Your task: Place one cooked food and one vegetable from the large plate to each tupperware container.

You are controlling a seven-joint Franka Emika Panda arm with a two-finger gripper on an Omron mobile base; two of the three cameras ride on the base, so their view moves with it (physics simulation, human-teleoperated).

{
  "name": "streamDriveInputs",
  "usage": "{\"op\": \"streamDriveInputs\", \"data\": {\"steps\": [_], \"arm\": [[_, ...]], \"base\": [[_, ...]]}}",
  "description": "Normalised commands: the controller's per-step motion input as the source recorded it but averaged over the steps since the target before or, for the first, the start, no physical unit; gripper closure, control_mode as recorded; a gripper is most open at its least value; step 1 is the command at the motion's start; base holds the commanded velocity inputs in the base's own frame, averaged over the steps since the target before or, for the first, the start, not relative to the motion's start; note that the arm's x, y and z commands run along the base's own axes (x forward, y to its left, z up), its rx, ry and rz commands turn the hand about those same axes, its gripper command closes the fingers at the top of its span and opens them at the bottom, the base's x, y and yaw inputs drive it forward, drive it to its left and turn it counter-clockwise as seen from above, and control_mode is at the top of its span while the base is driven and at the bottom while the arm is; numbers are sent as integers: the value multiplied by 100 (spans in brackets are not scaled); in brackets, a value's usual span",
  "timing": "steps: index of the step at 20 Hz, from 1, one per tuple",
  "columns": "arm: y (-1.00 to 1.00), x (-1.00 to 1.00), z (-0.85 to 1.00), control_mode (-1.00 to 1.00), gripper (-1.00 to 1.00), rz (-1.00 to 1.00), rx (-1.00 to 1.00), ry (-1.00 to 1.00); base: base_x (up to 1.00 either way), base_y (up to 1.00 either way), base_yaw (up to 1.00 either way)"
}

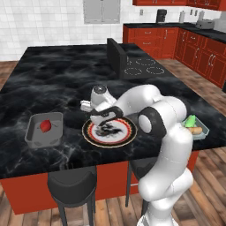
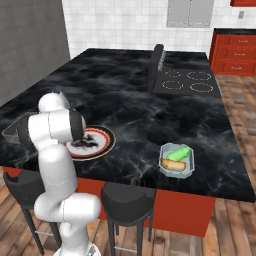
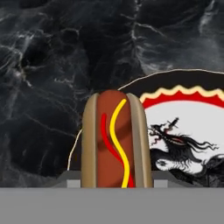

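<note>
In the hand view my gripper is shut on a hot dog in a bun with red and yellow sauce lines, held over the left rim of the large plate. The plate lies near the counter's front edge, under my hand. The grey tupperware container to its left holds a red vegetable. The pale translucent container at the right holds a green vegetable and another hot dog.
The black marble island runs far back, with a cooktop at its rear right and a dark upright panel beside it. Two dark stools stand below the front edge. Red cabinets line the right wall.
</note>
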Motion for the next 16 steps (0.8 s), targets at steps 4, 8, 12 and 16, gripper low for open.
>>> {"op": "streamDriveInputs", "data": {"steps": [4,8,12,16], "arm": [[73,-22,100,-100,100,2,4,10],[100,-19,95,-100,100,0,0,16],[94,-10,21,-100,100,0,-3,8],[66,-3,-46,-100,100,0,-7,0]], "base": [[0,0,0],[0,0,0],[0,0,0],[0,0,0]]}}
